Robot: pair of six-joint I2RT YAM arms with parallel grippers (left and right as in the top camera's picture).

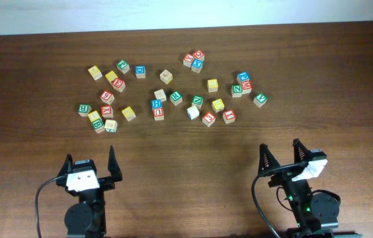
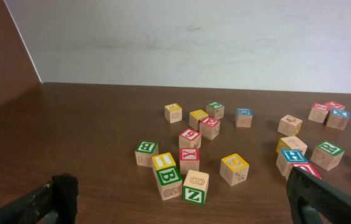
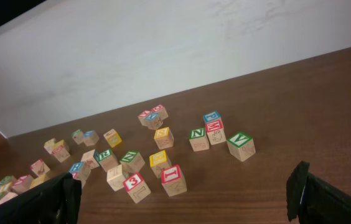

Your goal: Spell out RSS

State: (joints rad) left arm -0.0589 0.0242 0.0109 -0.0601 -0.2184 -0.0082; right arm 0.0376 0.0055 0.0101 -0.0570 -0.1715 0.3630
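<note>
While the right end effector point(image 1: 280, 145) gapes, R cube point(image 1: 175, 98) lies (well) ahead.

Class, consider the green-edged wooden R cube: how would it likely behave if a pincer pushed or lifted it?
The small green-edged wooden cube with the R looks rigid, so it should keep its shape when squeezed. It rests flat on the brown wooden table, so a push would probably slide it rather than roll it. Being small, it is likely light.
</note>
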